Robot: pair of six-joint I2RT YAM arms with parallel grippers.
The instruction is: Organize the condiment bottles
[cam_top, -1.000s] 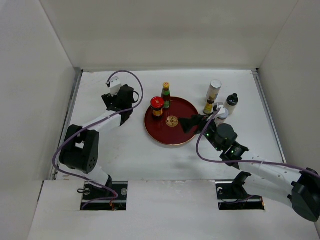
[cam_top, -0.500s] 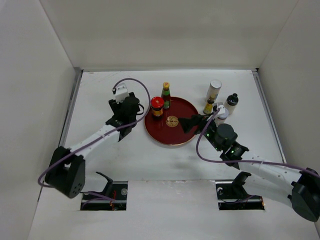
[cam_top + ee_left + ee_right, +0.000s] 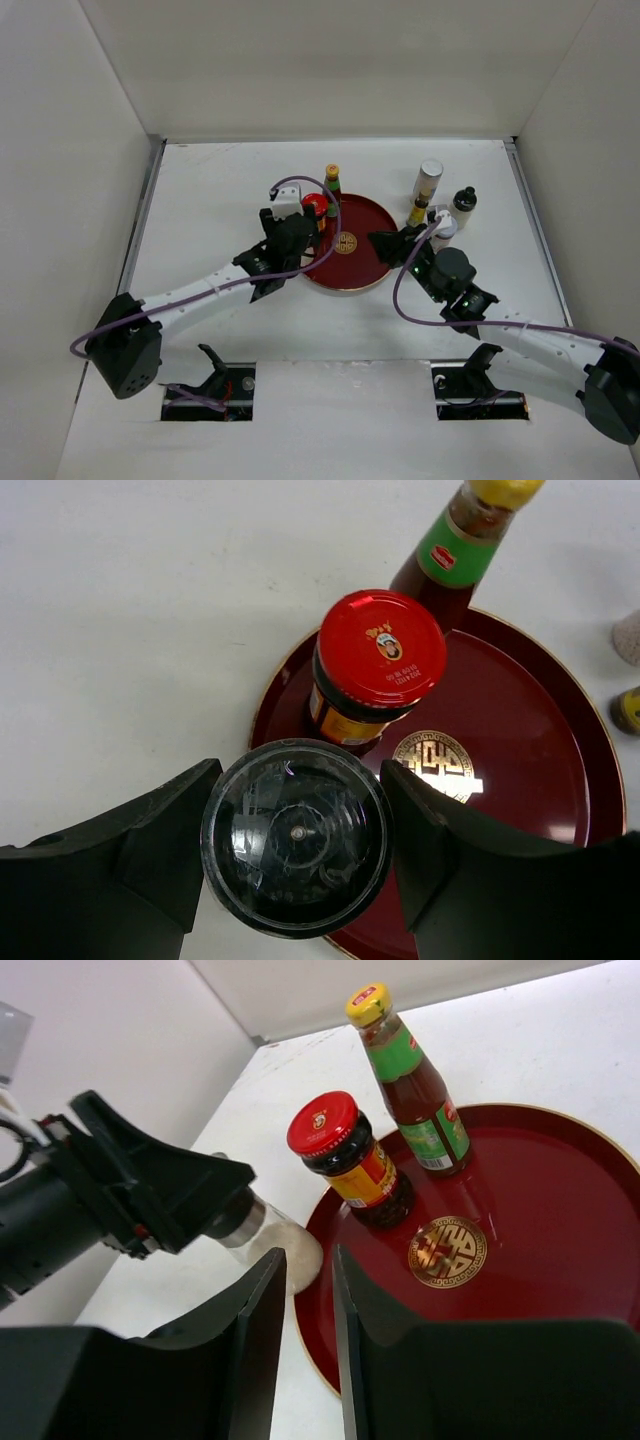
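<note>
top view: my left gripper [image 3: 312, 228] is at the left rim of the tray [image 3: 366, 218], and my right gripper [image 3: 378, 240] is over its right side. left wrist: it grips a shaker [image 3: 296, 850] at that rim, just beside the red-capped jar [image 3: 380, 652]. right wrist: that gripper is slightly open and empty; next, i'd say, set the shaker inside the tray, clear of the jar.
</note>
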